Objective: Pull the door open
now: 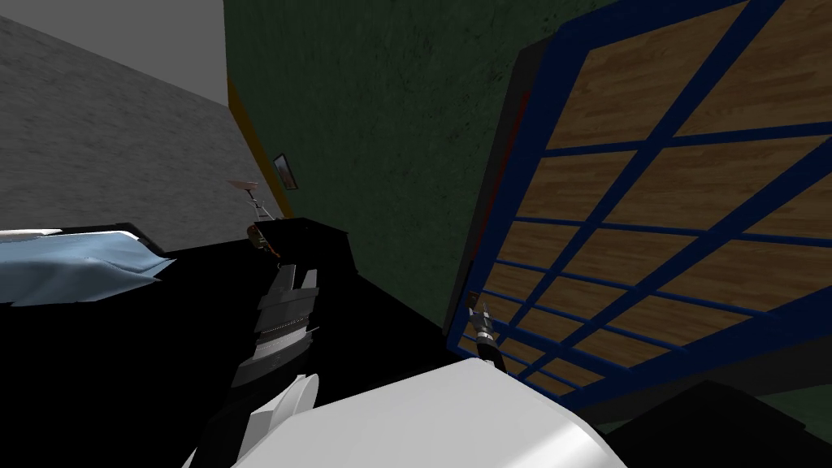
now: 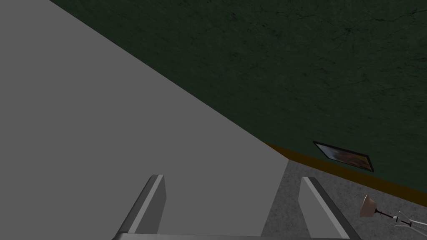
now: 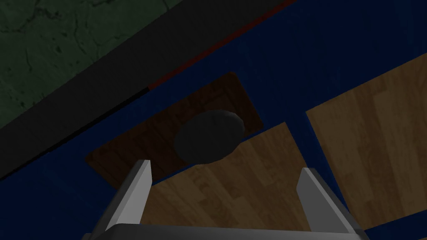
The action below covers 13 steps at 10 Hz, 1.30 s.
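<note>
1. Door (image 1: 650, 203): blue frame with blue crossbars, set with light brown wood-grain panels. It stands at the right end of the dark green wall (image 1: 366, 122), and its knob-side edge lies along a dark, near-black door frame (image 1: 490, 195). Whether it is ajar cannot be told.
2. Door knob (image 3: 208, 135): dark, round and dome-shaped. It is seated on a dark brown rectangular plate (image 3: 125, 154) fixed to the blue upright near the door's knob-side edge, by the corner of a wood panel.
3. Right gripper (image 3: 225, 168): two light grey blade-like fingers on a dark body, held well apart and empty. It is pointed at the door, with the knob just ahead of the fingertips and within the span between them, nearer one finger than the other. No contact with the knob is seen. In the head view it is seen low against the door's knob-side edge.
4. Left gripper (image 2: 232, 178): same make, fingers spread apart and nothing held. In the head view it is raised well to the left of the door, away from the knob.
5. Small dark-framed picture (image 1: 284, 171): hung on the green wall, near that wall's far left end.
6. Lamp with a pale shade (image 1: 244, 188): placed just beside the framed picture, above a black piece of furniture (image 1: 313, 244).
7. Bed with a light blue cover (image 1: 73, 264): lying at the far left, well apart from the door.
</note>
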Tool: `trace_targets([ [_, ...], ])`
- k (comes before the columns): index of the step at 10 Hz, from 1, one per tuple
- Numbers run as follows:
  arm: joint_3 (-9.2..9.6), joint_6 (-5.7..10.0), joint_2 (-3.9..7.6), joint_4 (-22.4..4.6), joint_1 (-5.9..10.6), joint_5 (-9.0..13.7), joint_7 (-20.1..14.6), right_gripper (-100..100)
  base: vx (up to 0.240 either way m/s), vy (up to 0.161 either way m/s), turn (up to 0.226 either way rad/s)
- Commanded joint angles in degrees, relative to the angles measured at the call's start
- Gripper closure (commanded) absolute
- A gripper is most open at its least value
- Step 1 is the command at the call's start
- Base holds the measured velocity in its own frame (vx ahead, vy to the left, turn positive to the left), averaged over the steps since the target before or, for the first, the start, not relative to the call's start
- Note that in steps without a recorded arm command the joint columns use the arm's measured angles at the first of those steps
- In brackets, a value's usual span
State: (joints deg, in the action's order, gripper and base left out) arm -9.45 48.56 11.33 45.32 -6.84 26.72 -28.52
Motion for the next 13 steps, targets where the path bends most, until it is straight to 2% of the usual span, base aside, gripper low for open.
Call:
trace_targets([
  [1,0.22,0.11,-0.01,-0.1,0.15,0.4,-1.6,-100,-0.040,0.008,0.010],
  [2,0.67,0.17,-0.06,-0.1,0.27,1.2,-4.0,-100,-0.044,0.008,0.018],
  [5,1.58,0.31,-0.16,0.1,0.50,2.9,-8.4,-100,-0.052,0.008,0.020],
  [6,1.58,0.31,-0.16,0.1,0.50,2.9,-8.6,-100,-0.033,0.006,0.011],
  [10,2.97,0.53,-0.32,0.3,0.85,5.4,-15.4,-100,-0.047,0.009,0.020],
  [11,2.97,0.53,-0.32,0.3,0.85,5.4,-15.7,-100,-0.038,0.006,0.011],
  [13,3.88,0.67,-0.42,0.4,1.08,7.1,-19.5,-100,-0.052,0.008,0.028],
])
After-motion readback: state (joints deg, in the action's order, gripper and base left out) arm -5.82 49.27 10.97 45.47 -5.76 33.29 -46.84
